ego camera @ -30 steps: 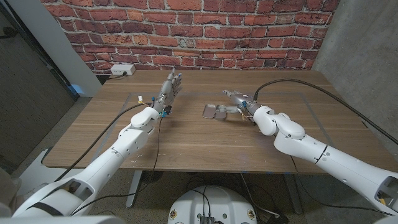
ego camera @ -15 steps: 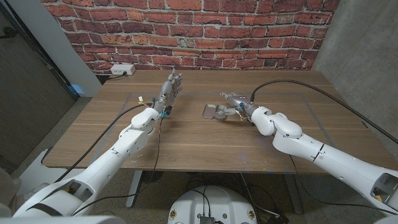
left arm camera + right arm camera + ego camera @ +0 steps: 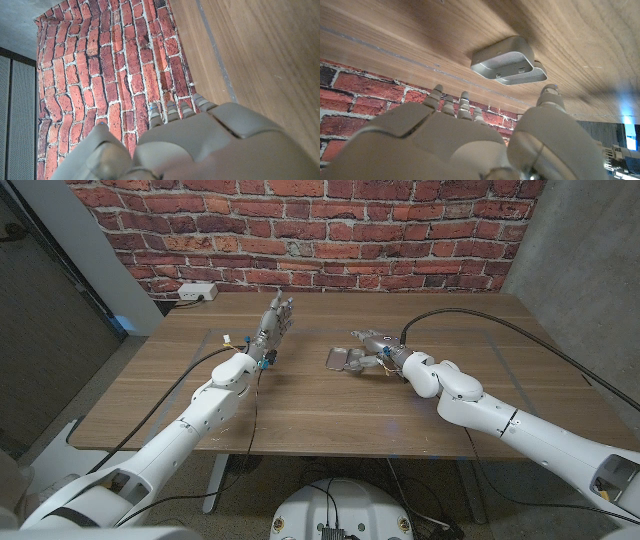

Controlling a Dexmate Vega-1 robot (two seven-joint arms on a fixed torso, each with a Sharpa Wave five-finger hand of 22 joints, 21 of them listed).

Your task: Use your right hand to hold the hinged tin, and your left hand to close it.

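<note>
The hinged tin (image 3: 346,359) is small and silver and lies open on the wooden table (image 3: 300,405), a little right of centre. My right hand (image 3: 377,348) hovers just right of it, fingers spread toward the tin and holding nothing. In the right wrist view the tin (image 3: 508,60) lies with both halves open, a short gap ahead of my right hand's fingertips (image 3: 462,96). My left hand (image 3: 273,323) is held level well left of the tin, fingers stretched forward and holding nothing. The left wrist view has the back of my left hand (image 3: 180,145) against the brick wall.
A white power strip (image 3: 196,292) lies at the table's back left edge below the brick wall (image 3: 330,230). A black cable (image 3: 480,315) arcs over the table's right side to my right arm. Thin tape lines (image 3: 215,340) mark the tabletop.
My right hand has slid a little to the left, closer to the tin. The tin and my left hand have stayed where they were.
</note>
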